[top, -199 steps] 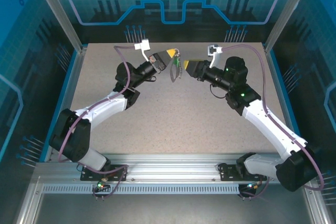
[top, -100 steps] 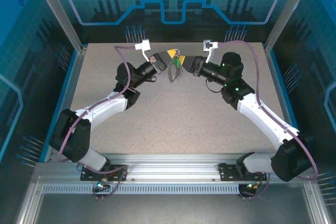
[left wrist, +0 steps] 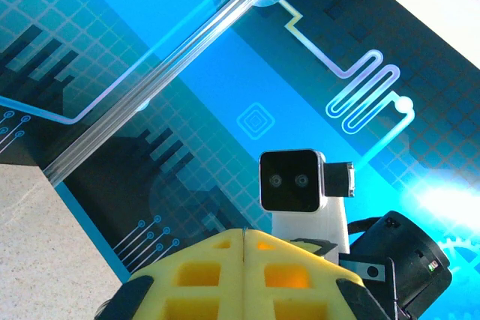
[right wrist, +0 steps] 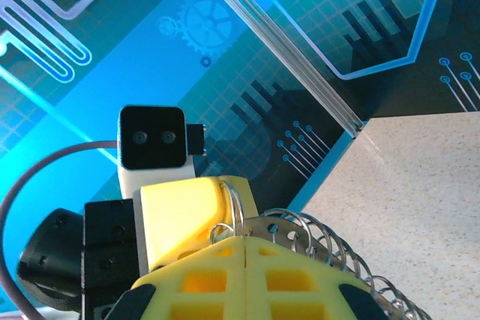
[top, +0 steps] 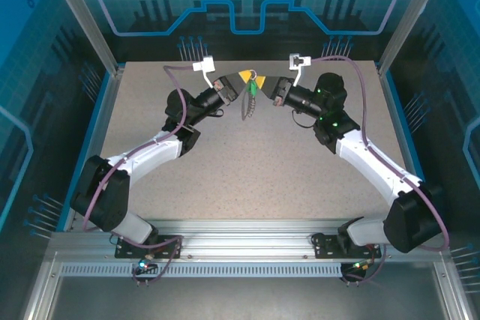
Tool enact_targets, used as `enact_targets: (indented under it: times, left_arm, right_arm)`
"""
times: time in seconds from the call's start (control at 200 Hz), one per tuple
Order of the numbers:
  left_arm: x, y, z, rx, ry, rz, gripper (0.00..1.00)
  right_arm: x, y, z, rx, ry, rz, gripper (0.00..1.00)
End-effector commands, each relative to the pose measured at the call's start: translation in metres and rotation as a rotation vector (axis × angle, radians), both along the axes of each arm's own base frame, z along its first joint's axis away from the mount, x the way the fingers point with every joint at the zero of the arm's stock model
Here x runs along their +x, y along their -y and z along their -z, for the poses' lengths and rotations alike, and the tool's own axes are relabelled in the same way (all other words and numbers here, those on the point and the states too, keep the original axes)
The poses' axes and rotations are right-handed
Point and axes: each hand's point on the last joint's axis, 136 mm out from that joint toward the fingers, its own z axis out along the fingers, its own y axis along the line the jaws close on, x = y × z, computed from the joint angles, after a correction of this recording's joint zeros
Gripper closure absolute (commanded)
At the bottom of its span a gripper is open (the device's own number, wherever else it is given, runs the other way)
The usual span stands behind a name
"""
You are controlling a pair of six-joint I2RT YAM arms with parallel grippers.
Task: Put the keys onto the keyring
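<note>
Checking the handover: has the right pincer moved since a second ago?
Yes: the right pincer moved toward the table's far edge and slightly left.

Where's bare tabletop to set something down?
Free: the wide speckled beige tabletop between both forearms, down to the aluminium rail; also both far corners. Crowded: far middle, where the left fingers and right fingers meet by the green-headed key.
</note>
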Motion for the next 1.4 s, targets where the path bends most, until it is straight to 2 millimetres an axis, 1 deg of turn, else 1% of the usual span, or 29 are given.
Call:
enact_targets:
  times: [0.0, 0.24, 0.61, 0.885, 1.135, 1.275, 1.396]
  left_arm:
    - [-0.011, -0.003, -0.023, -0.035, 0.075, -0.004, 1.0]
    - [-0.011, -0.004, -0.024, -0.038, 0.076, -0.003, 1.0]
    - [-0.012, -0.004, -0.026, -0.043, 0.079, -0.003, 1.0]
    - [-0.011, -0.003, -0.024, -0.04, 0.077, -0.003, 1.0]
    - [-0.012, -0.003, -0.024, -0.042, 0.078, -0.003, 1.0]
    - [-0.012, -0.003, -0.024, -0.043, 0.078, -0.003, 1.0]
    - [-0.013, -0.004, -0.026, -0.042, 0.082, -0.004, 1.0]
  right_arm:
    - [0.001, 0.003, -0.01, 0.036, 0.034, -0.011, 1.0]
    - [0.001, 0.001, -0.007, 0.035, 0.023, -0.018, 1.0]
    - [0.005, -0.011, 0.011, 0.02, -0.018, -0.035, 1.0]
    - [0.008, -0.014, 0.011, 0.039, -0.024, -0.039, 1.0]
    - [0.005, -0.021, 0.008, 0.045, -0.019, -0.056, 1.0]
    - [0.004, -0.018, 0.013, 0.021, -0.025, -0.044, 1.0]
    - [0.003, -0.009, 0.02, 0.008, -0.039, -0.016, 1.0]
